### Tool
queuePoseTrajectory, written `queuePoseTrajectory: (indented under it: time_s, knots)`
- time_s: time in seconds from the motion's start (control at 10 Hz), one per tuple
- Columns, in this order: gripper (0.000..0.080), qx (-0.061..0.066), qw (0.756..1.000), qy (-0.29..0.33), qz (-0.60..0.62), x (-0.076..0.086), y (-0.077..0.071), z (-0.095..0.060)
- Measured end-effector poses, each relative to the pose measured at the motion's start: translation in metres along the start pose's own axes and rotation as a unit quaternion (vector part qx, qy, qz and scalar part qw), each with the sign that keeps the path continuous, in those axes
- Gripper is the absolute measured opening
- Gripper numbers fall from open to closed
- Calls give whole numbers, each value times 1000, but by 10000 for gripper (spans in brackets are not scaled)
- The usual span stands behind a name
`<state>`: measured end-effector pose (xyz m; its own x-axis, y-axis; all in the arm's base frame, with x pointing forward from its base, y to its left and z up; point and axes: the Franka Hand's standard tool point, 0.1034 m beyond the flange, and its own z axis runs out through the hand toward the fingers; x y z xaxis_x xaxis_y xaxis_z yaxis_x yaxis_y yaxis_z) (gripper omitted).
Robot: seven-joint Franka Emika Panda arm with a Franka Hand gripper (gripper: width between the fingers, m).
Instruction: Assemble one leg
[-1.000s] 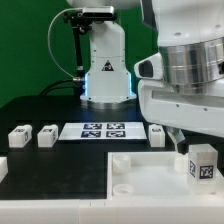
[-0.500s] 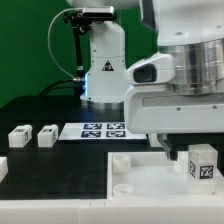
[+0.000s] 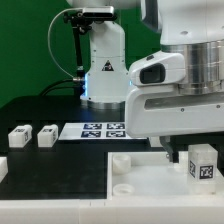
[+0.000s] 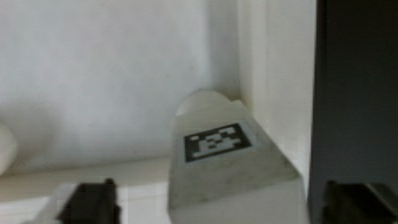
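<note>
Leg (image 3: 203, 161): small white blocky peg, matte, flat-faced, standing upright on the white tray near the exterior view's right edge; a square black-and-white tag on the face toward the camera. In the wrist view the same leg (image 4: 222, 150) shows as a pale, tapering block with the tag on its face, set against the tray's wall.
Claw (image 4: 210, 200): spread wide; two dark fingertips (image 4: 89, 200) flank the leg, one on each side, with clear gaps, gripping nothing. In the exterior view the arm's bulky white housing hides most of it.
Tray (image 3: 140, 180): large, white, smooth, with a raised rim and square corners.
Other pegs: two small white blocks, (image 3: 19, 136) and (image 3: 46, 135), tagged, side by side on the tabletop at the exterior view's left, well apart from the tray.
Marker board (image 3: 92, 130): thin flat white strip printed with square tags.
Tabletop (image 3: 60, 110): flat, matte black.
</note>
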<state>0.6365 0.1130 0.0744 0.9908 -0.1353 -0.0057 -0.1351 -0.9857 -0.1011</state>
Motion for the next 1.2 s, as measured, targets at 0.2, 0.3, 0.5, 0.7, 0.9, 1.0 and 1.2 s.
queuePoseTrajectory:
  time_s: [0.2,0.3,0.5,0.7,0.9,1.0,1.2]
  knots:
    - [291,2,994,-1,111,0,-1,0]
    - [291,3,991,-1,132,0,-1,0]
    - [291,18,954,-7,300,1,0,-1]
    - [291,27,893,-19,450,0,0,-1]
    - [292,31,829,-28,558,1,-2,-1]
    - [292,31,796,-29,604,1,-2,-1]
    - [292,37,715,-35,697,3,-3,-2]
